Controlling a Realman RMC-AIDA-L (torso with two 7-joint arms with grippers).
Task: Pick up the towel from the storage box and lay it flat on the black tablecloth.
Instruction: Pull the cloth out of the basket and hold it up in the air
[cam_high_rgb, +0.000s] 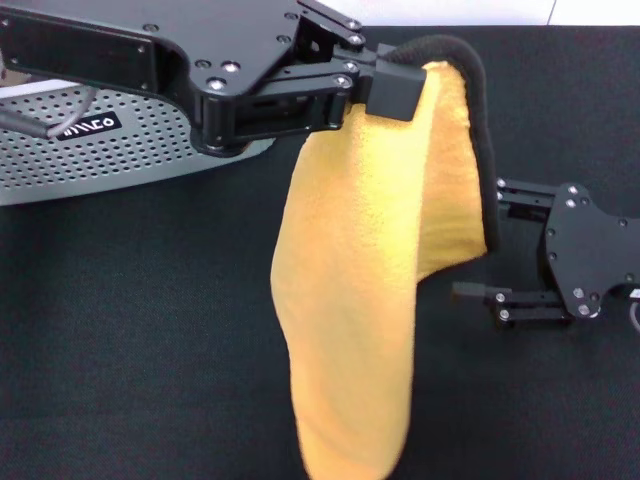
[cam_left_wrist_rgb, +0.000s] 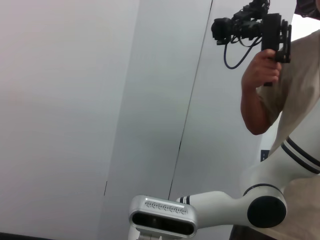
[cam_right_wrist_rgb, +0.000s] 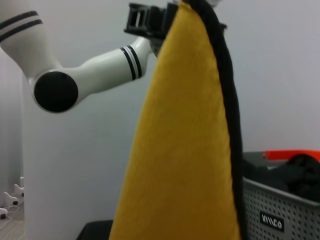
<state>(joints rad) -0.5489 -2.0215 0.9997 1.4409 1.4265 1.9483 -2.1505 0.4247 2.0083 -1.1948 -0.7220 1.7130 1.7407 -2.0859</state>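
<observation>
My left gripper (cam_high_rgb: 393, 84) is shut on the top edge of the orange-yellow towel (cam_high_rgb: 370, 290) and holds it high above the black tablecloth (cam_high_rgb: 140, 330). The towel hangs down in a long fold, its dark edging (cam_high_rgb: 485, 150) along the right side. The right wrist view shows the hanging towel (cam_right_wrist_rgb: 180, 150) with the left gripper (cam_right_wrist_rgb: 150, 20) at its top. My right gripper (cam_high_rgb: 484, 241) is open and empty, well above the tablecloth just right of the towel's edge. The light grey storage box (cam_high_rgb: 100, 150) stands at the back left.
In the right wrist view the storage box (cam_right_wrist_rgb: 280, 212) holds a dark cloth (cam_right_wrist_rgb: 300, 177). The left wrist view shows only a wall, a person (cam_left_wrist_rgb: 295, 85) holding a camera rig, and my right arm (cam_left_wrist_rgb: 162, 217).
</observation>
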